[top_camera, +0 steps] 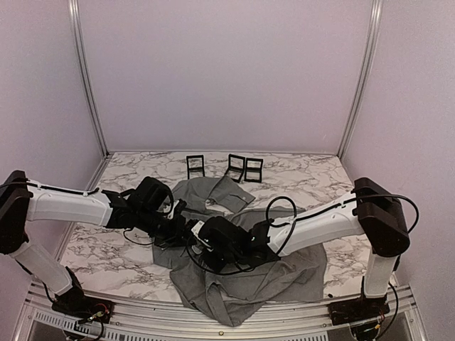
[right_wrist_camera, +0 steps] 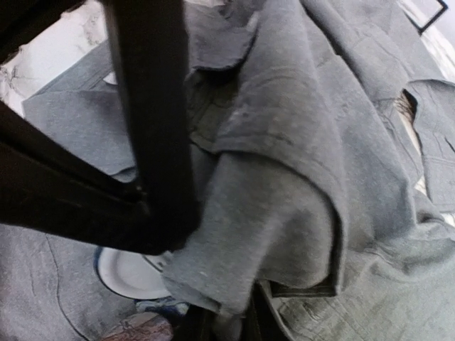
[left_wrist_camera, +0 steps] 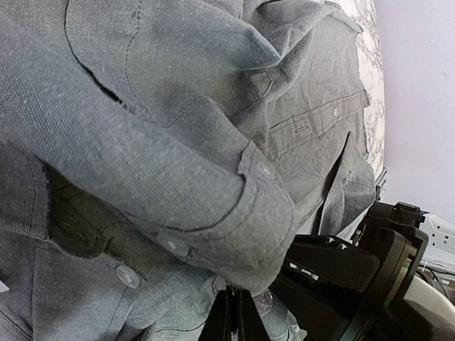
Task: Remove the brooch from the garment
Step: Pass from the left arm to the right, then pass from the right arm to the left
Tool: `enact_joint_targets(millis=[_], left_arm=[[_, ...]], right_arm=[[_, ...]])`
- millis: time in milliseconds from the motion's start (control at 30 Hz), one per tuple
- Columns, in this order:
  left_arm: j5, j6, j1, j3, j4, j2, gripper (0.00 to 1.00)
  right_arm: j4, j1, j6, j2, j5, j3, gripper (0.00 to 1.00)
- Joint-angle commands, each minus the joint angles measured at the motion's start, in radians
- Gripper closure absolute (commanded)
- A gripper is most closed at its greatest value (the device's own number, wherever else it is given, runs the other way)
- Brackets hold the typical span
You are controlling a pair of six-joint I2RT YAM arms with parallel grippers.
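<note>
While the left gripper [left_wrist_camera: 232, 305] is pressing its fingers fully together beneath an overhanging fold of the garment [top_camera: 284, 280], I cannot tell whether any cloth is caught between them. The right gripper [right_wrist_camera: 224, 320] is pinching a fold of the same grey cloth between narrowly set fingers. What looks like the brooch [right_wrist_camera: 131, 273], a round white disc with a blue rim, is lying on the cloth just beside it. The garment is lying crumpled across the middle of the marbled desk [top_camera: 106, 259] and spilling over its near edge. Small black frames [top_camera: 244, 168] are standing along the far edge. Pale lilac walls [top_camera: 227, 71] and aluminium posts [top_camera: 89, 78] are enclosing the desk.
</note>
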State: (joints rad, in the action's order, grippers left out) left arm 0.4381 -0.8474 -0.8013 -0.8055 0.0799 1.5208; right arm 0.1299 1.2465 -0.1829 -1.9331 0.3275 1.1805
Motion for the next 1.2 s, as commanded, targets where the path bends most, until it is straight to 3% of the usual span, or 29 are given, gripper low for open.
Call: enact_joint_targets(millis=[0,67,233,367,467,600,867,1167], left_arm=[[0.037,0.026,0.004,-0.016,0.008,-0.003,1.00],[0.028,0.032,0.004,-0.018,0.010,-0.004,1.00],[-0.049,0.020,0.004,0.001,-0.016,-0.064,0.75],[-0.132,-0.009,-0.001,0.053,-0.046,-0.149,0.62],[-0.208,-0.029,-0.014,0.090,-0.046,-0.214,0.57],[-0.334,-0.055,-0.075,0.130,-0.034,-0.272,0.57],[-0.545,-0.074,-0.210,0.125,0.013,-0.276,0.67],[-0.636,-0.109,-0.290,0.069,0.065,-0.190,0.66]], right_arm=[[0.003,0.003,-0.032,-0.008,-0.002,0.051,0.99],[0.004,-0.002,-0.048,-0.003,-0.030,0.054,1.00],[0.016,-0.017,-0.090,0.008,-0.111,0.058,1.00],[0.016,-0.046,-0.129,0.018,-0.183,0.056,1.00],[0.014,-0.063,-0.147,0.023,-0.228,0.057,1.00],[0.005,-0.090,-0.179,0.024,-0.303,0.062,1.00],[-0.003,-0.121,-0.227,0.024,-0.410,0.086,1.00],[-0.016,-0.123,-0.247,0.024,-0.450,0.099,1.00]])
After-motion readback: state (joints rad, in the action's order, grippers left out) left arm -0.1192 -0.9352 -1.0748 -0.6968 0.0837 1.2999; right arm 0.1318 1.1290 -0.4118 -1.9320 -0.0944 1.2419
